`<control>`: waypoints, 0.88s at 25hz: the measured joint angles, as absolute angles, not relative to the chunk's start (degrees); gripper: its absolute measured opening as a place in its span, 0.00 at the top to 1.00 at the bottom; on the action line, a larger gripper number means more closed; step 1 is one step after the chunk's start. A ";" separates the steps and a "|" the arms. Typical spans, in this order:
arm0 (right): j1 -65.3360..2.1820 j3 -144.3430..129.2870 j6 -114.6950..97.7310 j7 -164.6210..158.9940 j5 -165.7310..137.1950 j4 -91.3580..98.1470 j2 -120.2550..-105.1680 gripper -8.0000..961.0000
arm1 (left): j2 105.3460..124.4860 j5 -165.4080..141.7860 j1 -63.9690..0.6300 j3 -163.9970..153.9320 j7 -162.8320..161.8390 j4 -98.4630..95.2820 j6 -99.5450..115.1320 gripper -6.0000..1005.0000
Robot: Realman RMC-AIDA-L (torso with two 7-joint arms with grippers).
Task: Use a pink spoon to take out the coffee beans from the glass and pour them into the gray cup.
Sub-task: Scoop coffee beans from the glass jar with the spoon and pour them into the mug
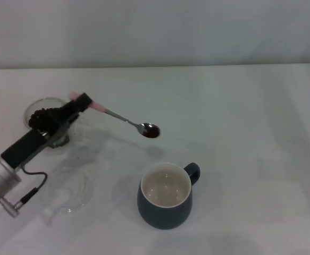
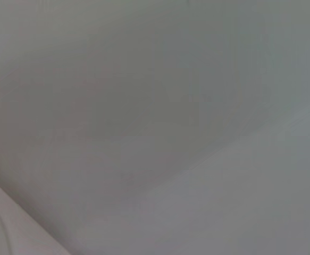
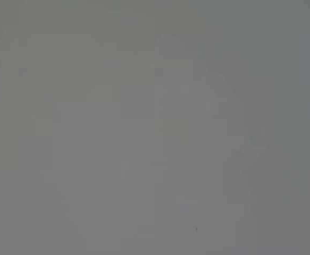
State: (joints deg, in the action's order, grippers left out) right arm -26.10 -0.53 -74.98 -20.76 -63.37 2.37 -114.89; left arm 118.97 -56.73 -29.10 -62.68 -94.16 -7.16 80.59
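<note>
Head view shows the left claw (image 1: 80, 104) at the far left of the white table (image 1: 261, 159), its dark fingers pinched on the slim pale pink handle of the pink spoon (image 1: 117, 116), a small teaspoon with a shiny metal neck and bowl. The spoon is held above the table, pointing right and a little nearer, its bowl carrying a small dark load that looks like coffee beans (image 1: 151, 131). The bowl hangs between the glass (image 1: 49, 123), a small clear double-walled cup at far left that holds a dark heap of beans, and the gray cup (image 1: 165, 195), a rounded dark gray-blue ceramic mug with a cream-white inside and a loop handle, standing nearer and to the right. The bowl is not yet over the mug's mouth.

A flat shallow clear glass dish (image 1: 69, 192) lies near the left edge, beside the arm. The right claw is not in sight; both wrist views show only blank gray.

The spoon is probably light and stiff, but its smooth thin handle could twist in the grip, so holding it well back on the pink part seems sound. The beans are loose and would roll off a tilted bowl. Glass and ceramic are both hard, smooth and breakable.
</note>
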 joint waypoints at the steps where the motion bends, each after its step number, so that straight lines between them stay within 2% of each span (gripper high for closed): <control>1: -26.10 -0.53 -74.96 -20.75 -63.37 2.38 -114.89 0.09 | 118.96 -56.76 -29.26 -63.62 -94.00 -7.48 80.59 0.87; 15: -26.12 -0.53 -74.95 -20.99 -63.37 2.37 -114.96 0.09 | 118.56 -60.72 -27.61 -68.73 -93.33 -14.63 83.32 0.87; 22: -26.25 -0.53 -75.31 -21.15 -63.31 2.37 -114.94 0.09 | 117.21 -65.91 -26.81 -68.72 -91.44 -18.25 84.14 0.87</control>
